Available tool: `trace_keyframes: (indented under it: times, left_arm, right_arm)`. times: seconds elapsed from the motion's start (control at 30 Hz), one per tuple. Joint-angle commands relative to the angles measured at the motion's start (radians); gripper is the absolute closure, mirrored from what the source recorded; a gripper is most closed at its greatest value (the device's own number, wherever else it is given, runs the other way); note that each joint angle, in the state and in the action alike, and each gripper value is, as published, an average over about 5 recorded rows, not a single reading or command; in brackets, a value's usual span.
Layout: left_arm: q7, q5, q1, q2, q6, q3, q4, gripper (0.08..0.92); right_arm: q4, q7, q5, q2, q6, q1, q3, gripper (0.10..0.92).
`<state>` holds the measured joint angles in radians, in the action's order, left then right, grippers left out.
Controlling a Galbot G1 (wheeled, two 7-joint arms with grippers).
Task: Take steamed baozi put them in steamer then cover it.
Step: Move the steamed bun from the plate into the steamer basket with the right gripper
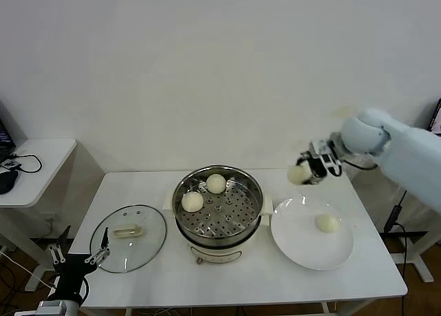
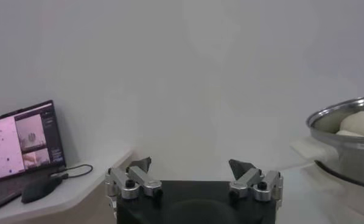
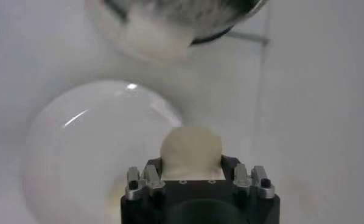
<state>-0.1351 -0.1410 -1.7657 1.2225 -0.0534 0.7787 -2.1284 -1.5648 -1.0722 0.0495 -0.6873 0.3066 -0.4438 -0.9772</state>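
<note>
- The right arm reaches in from the right side, its forearm angled across above the table's far right corner, well clear of the surface.
- The right gripper (image 1: 308, 170) is closed on a bun (image 1: 299, 173); in the right wrist view that bun (image 3: 190, 152) sits clamped between the two fingers, above the plate (image 3: 78, 146).
- The held bun hangs in the air between the steamer (image 1: 218, 207) and the plate (image 1: 303, 250), just beyond the plate's far rim and to the right of the steamer.
- The left gripper (image 1: 78, 255) is held still well above the table at the table's near left corner, jaws wide apart and empty; the left wrist view shows its fingertips (image 2: 139, 164) spread with nothing between them.
- Two buns lie on the perforated tray in the steamer: one at the back (image 1: 216, 183), one at the left (image 1: 192, 202).
- One bun (image 1: 326, 223) rests on the plate, right of centre.
- The cover (image 1: 128, 237) lies flat on the table just left of the steamer, handle up, near the left gripper.
- Most of the left arm is cut off by the lower edge of the head view.
- In the right wrist view the steamer's rim (image 3: 188, 12) is blurred and cut off.
</note>
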Motion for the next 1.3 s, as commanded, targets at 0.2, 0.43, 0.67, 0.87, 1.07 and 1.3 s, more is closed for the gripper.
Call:
trace_keyframes:
  times: [0.2,0.43,0.67,0.87,1.07,1.3]
  left_arm:
    - [0.000,0.002,-0.011,0.001,0.001,0.022,-0.003,0.177]
    - [0.000,-0.003,-0.029,0.005,0.001,0.052,-0.017,0.177]
    - [0.000,-0.003,-0.031,0.022,-0.002,0.059,-0.012,0.177]
    - [0.000,-0.004,-0.032,0.033,-0.003,0.063,-0.015,0.177]
    - [-0.001,-0.004,-0.035,0.039,-0.007,0.063,-0.012,0.177]
    - [-0.001,-0.004,-0.034,0.042,-0.008,0.063,-0.011,0.177]
  right_arm:
    - [-0.080,0.084,0.083,-0.257,-0.016,-0.087,-0.165,0.423]
    - [-0.004,0.084,0.050,-0.374,-0.147,-0.051,-0.228,0.423]
    - [0.087,0.116,-0.072,-0.476,-0.275,-0.022,-0.261,0.423]
    - [0.119,0.139,-0.105,-0.513,-0.361,-0.003,-0.290,0.423]
    - [0.100,0.147,-0.122,-0.514,-0.411,0.009,-0.304,0.423]
    - [0.073,0.142,-0.135,-0.494,-0.439,0.012,-0.316,0.422]
